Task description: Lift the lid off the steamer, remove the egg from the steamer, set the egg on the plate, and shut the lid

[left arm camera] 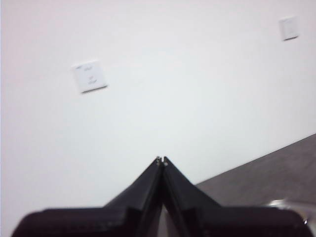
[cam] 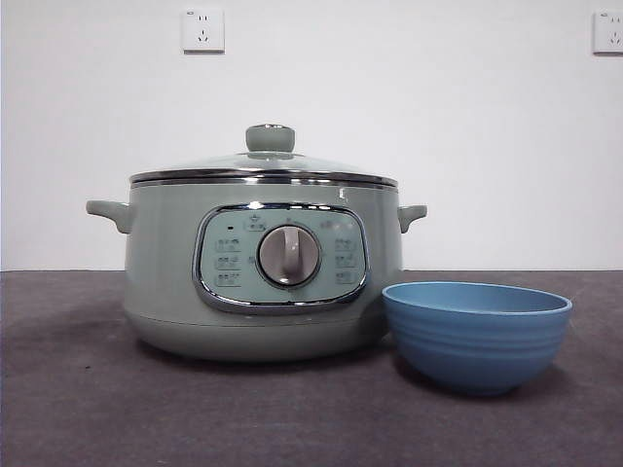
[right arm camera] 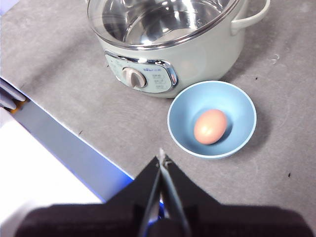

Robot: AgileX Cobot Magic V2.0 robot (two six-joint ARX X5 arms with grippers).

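Note:
The pale green steamer (cam: 165,272) stands on the table with the glass lid (cam: 270,161) closed on it, knob up. The right wrist view shows the steamer (right arm camera: 207,54) and the lid (right arm camera: 163,19) from above. The blue bowl, the plate (cam: 476,336), stands beside the steamer's front. A brown egg (right arm camera: 210,126) lies in the plate (right arm camera: 182,111); the front view hides the egg behind the bowl's wall. My right gripper (right arm camera: 161,157) is shut and empty, high above the table beside the plate. My left gripper (left arm camera: 161,159) is shut and empty, facing the wall. Neither gripper shows in the front view.
The table has a dark grey cloth (cam: 88,409). Its edge, with a blue and white strip (right arm camera: 59,143), shows in the right wrist view. Two wall outlets (cam: 202,29) (cam: 607,31) are on the white wall behind.

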